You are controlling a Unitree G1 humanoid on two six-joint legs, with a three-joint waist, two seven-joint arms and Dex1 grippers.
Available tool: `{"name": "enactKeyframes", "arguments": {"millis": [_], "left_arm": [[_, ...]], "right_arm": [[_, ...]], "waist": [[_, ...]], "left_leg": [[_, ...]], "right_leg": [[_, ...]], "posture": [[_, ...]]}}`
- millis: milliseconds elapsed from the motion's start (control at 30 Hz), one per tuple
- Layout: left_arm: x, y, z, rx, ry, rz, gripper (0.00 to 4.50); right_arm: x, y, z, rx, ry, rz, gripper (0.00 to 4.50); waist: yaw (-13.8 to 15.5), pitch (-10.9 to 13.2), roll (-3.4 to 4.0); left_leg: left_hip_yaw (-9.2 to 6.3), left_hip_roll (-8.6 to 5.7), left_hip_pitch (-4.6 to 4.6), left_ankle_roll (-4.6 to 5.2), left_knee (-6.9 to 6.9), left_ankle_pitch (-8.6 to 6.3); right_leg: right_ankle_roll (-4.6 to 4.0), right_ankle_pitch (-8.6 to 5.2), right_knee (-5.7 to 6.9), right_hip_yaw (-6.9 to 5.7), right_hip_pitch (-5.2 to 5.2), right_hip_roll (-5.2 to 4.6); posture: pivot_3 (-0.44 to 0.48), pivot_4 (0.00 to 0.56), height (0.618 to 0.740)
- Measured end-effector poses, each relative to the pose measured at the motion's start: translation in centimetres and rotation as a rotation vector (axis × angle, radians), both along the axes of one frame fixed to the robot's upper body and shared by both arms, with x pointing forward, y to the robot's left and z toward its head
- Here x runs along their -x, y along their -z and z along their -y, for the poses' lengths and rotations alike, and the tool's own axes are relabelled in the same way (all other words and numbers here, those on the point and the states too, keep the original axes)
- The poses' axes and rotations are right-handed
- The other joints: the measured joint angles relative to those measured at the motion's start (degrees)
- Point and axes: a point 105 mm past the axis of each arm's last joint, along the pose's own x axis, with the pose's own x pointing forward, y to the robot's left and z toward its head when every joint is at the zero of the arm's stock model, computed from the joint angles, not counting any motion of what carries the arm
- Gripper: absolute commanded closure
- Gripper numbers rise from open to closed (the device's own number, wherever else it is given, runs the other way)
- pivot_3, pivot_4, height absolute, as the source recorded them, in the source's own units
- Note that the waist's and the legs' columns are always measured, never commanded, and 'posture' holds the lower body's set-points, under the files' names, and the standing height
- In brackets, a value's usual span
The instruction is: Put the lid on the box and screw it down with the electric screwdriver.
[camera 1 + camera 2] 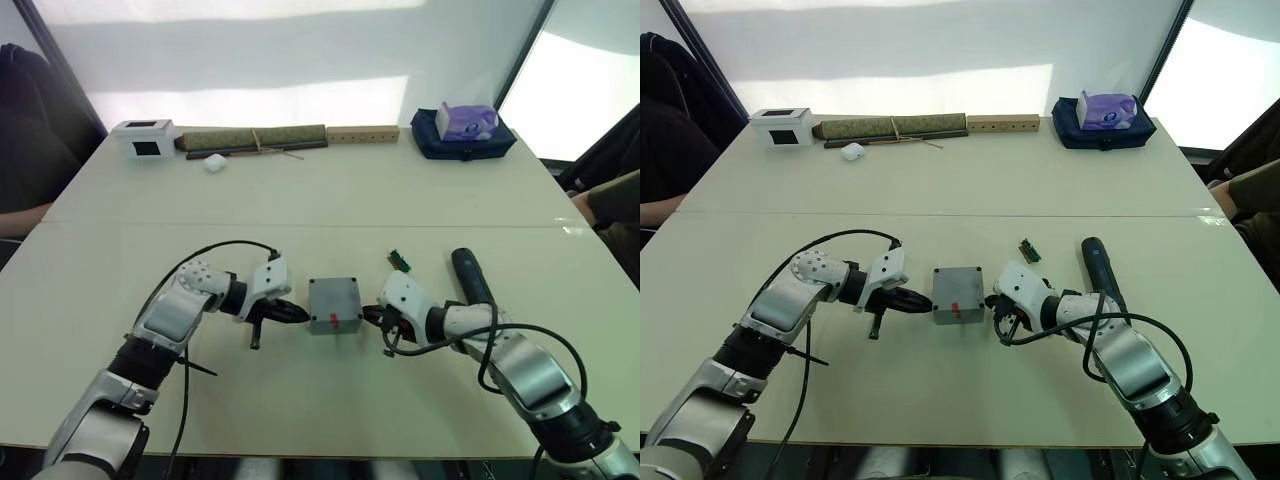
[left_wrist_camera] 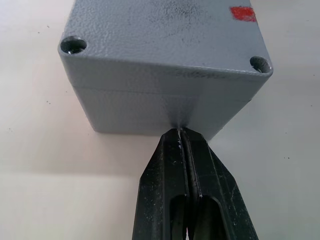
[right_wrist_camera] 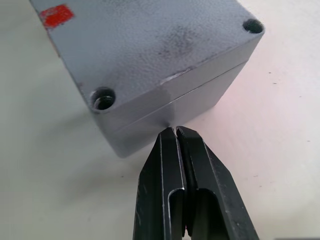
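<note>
The grey box (image 1: 335, 305) stands mid-table with the lid (image 2: 165, 30) resting on top; a seam runs around it under the lid. The lid carries a red mark (image 3: 56, 15) and open screw holes at its corners. My left gripper (image 1: 303, 314) is shut, its tips against the box's left side wall (image 2: 150, 112). On the opposite wall (image 3: 200, 102), my right gripper (image 1: 367, 315) is also shut and its tips touch just below the seam. The dark electric screwdriver (image 1: 470, 275) lies on the table beside my right forearm, held by nothing.
A small green circuit board (image 1: 401, 262) lies behind my right gripper. Along the far edge stand a white box with a black window (image 1: 143, 139), a rolled mat (image 1: 252, 139), a wooden strip (image 1: 362, 133) and a purple tissue box (image 1: 465, 122). A person's arm (image 1: 610, 200) shows at the right.
</note>
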Motion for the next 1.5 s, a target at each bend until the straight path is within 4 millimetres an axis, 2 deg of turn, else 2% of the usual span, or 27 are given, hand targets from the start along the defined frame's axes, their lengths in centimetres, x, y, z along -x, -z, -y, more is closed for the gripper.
{"name": "enactKeyframes", "arguments": {"millis": [167, 267, 333, 400, 467, 533, 567, 667, 800, 967, 1200, 1500], "left_arm": [[0.8, -0.1, -0.7, -0.016, 0.011, 0.009, 4.50], [1.4, -0.6, -2.9, -0.043, -0.011, 0.013, 4.50], [1.3, -1.7, -5.7, -0.058, -0.078, 0.023, 4.50], [1.0, -3.5, -6.7, -0.030, -0.110, 0.062, 4.50], [1.3, -4.9, -6.6, 0.001, -0.102, 0.092, 4.50], [1.7, -5.8, -6.1, 0.041, -0.085, 0.088, 4.50], [2.1, -6.4, -5.6, 0.068, -0.070, 0.081, 4.50], [3.2, -7.6, -4.4, 0.114, -0.024, 0.086, 4.50], [4.3, -8.1, -3.4, 0.139, -0.004, 0.078, 4.50], [4.7, -10.5, -1.6, 0.205, 0.072, 0.133, 4.50], [4.7, -9.0, -1.3, 0.174, 0.069, 0.114, 4.50], [4.7, -8.7, -0.7, 0.175, 0.092, 0.128, 4.50]], "right_arm": [[0.8, 0.1, 0.2, 0.021, -0.045, -0.012, 4.47], [1.3, -1.1, 1.8, 0.029, -0.029, 0.004, 4.47], [1.5, -3.3, 3.5, -0.019, 0.024, 0.021, 3.99], [2.0, -5.6, 4.1, -0.082, 0.051, 0.045, 3.43], [2.7, -6.6, 4.4, -0.118, 0.061, 0.032, 2.47], [3.5, -6.6, 4.8, -0.144, 0.082, -0.022, 1.73], [3.8, -6.3, 5.3, -0.156, 0.111, -0.055, 1.22], [4.0, -6.0, 6.7, -0.163, 0.195, -0.088, 0.13], [4.6, -5.4, 7.9, -0.165, 0.267, -0.115, 0.04], [3.7, -3.5, 8.4, -0.201, 0.413, -0.142, 0.04], [3.0, -2.3, 9.9, -0.197, 0.540, -0.161, 0.04], [2.4, -2.2, 9.6, -0.234, 0.577, -0.158, 0.04]], "waist": [[0.0, 0.0, 0.01], [0.0, 0.1, 0.07], [0.0, 0.1, 0.05], [0.1, 0.1, 0.08], [0.5, 0.1, 0.08], [0.6, 0.1, 0.07], [0.5, 0.1, 0.07], [0.4, 0.1, 0.08], [0.3, 0.1, 0.10], [0.4, 0.1, 0.12], [0.3, 0.1, 0.14], [0.4, 0.1, 0.14]], "left_leg": [[0.00, 0.00, 0.00, 0.00, 0.00, 0.00], [0.00, 0.01, -0.03, 0.00, -0.01, 0.00], [-0.02, 0.05, -0.02, 0.00, -0.01, 0.00], [-0.04, 0.06, 0.05, 0.00, -0.01, 0.00], [-0.10, 0.05, 0.07, -0.01, -0.01, 0.00], [-0.11, 0.01, 0.05, -0.01, -0.01, 0.00], [-0.11, -0.02, 0.03, -0.01, 0.00, 0.00], [-0.11, -0.06, 0.02, -0.01, 0.00, 0.00], [-0.12, -0.04, 0.05, -0.01, -0.04, 0.00], [-0.14, -0.07, 0.06, -0.05, 0.00, 0.02], [-0.14, -0.08, 0.06, -0.04, 0.00, 0.03], [-0.14, -0.07, 0.06, -0.04, 0.00, 0.03]], "right_leg": [[0.00, 0.00, 0.02, 0.01, -0.01, -0.01], [0.00, 0.00, 0.01, 0.02, -0.05, -0.04], [0.00, 0.00, 0.02, 0.01, -0.04, -0.04], [0.00, 0.00, 0.03, 0.00, 0.04, -0.06], [-0.01, -0.01, -0.04, -0.09, 0.16, -0.13], [-0.02, -0.01, -0.10, -0.13, 0.20, -0.24], [-0.02, -0.01, -0.14, -0.13, 0.20, -0.28], [-0.01, -0.01, -0.15, -0.12, 0.19, -0.32], [-0.02, -0.01, -0.10, -0.13, 0.18, -0.27], [-0.02, -0.01, -0.08, -0.14, 0.21, -0.25], [-0.01, -0.01, -0.06, -0.15, 0.19, -0.14], [0.00, -0.01, -0.06, -0.14, 0.20, -0.07]], "posture": [[0.000, 0.150, 0.740], [0.000, 0.150, 0.740], [0.000, 0.150, 0.740], [0.000, 0.150, 0.740], [0.000, 0.150, 0.740], [0.000, 0.150, 0.740], [0.000, 0.150, 0.740], [0.000, 0.150, 0.740], [0.000, 0.150, 0.740], [0.000, 0.150, 0.740], [0.000, 0.150, 0.740], [0.000, 0.150, 0.740]]}}
